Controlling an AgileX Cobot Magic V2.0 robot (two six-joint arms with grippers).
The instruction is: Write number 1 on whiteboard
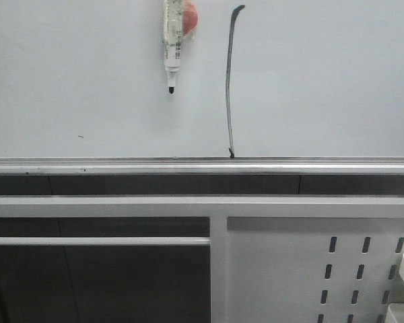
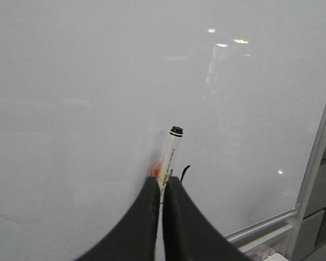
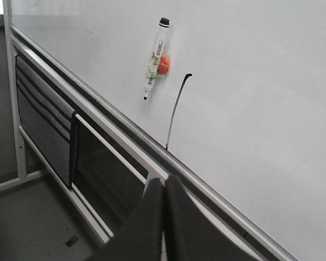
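Front view first: the big pale grey-white glossy whiteboard (image 1: 310, 81) fills the upper half, with its silver metal lower rail (image 1: 121, 165) running right across. The number 1 (image 1: 228, 87), a long thin dark marker stroke with a little hook at the top and a slight curve, sits a bit right of centre and runs down until it touches the rail. Just left of its top hangs a white-barrelled marker pen (image 1: 172, 47), tip pointing down, with a small orange-red round thing (image 1: 190, 19) behind it that looks like a magnet holder. Lower right there's a white perforated metal panel (image 1: 323, 276). Neither gripper shows up here.

Left wrist view: the black left gripper (image 2: 163, 182) has its fingers pressed nearly together, the pen's barrel showing on the board beyond the tips, cap end away from the camera. It's not gripping the pen, just sitting in front. The hook of the stroke peeks out right beside the fingertips.

Right wrist view: the black right gripper (image 3: 164, 182) is closed up with nothing in it, hanging down by the frame below the rail, well apart from pen and stroke.
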